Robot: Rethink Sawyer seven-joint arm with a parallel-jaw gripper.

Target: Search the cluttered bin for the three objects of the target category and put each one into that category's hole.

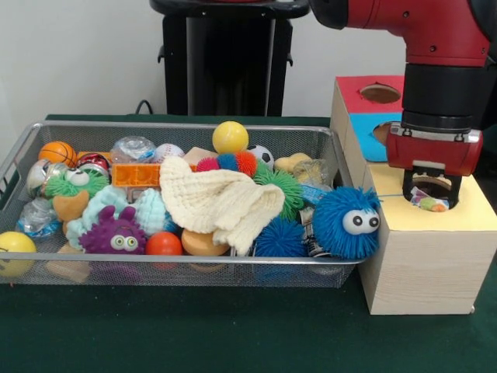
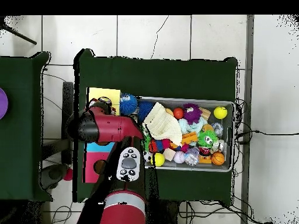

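A red and black robot arm reaches down over a green desk (image 1: 233, 334) and ends in a claw (image 1: 432, 183) hanging directly above the hole (image 1: 432, 189) in the yellow top of a pale wooden box (image 1: 427, 264). One small cloth piece (image 1: 428, 202), white with bright coloured print, sits in that hole just under the claw's two dark fingers (image 1: 410, 180), which stand apart on either side of the opening; they have let go of the cloth. Behind the yellow section are one blue-topped section (image 1: 365, 128) and one red-topped section (image 1: 361, 93), each with its own round hole. To the left of the box, touching it, is the bin (image 1: 171, 268), one wide wire mesh tray crowded with toys. One cream knitted cloth (image 1: 217, 202) lies draped across the middle of the heap, and one pale mint knitted cloth (image 1: 116, 210) lies further left. Also countable are one large blue fuzzy ball with eyes (image 1: 347, 223) leaning at the bin's right end, one purple fuzzy creature (image 1: 112, 235), one green fuzzy creature (image 1: 74, 183), two yellow balls (image 1: 230, 137), one tiny basketball (image 1: 57, 153) and one tiny football (image 1: 261, 155). In the overhead view the arm (image 2: 111, 128) covers part of the yellow top, and the bin (image 2: 228, 169) lies beside it. No further printed cloth pieces can be picked out in the bin.
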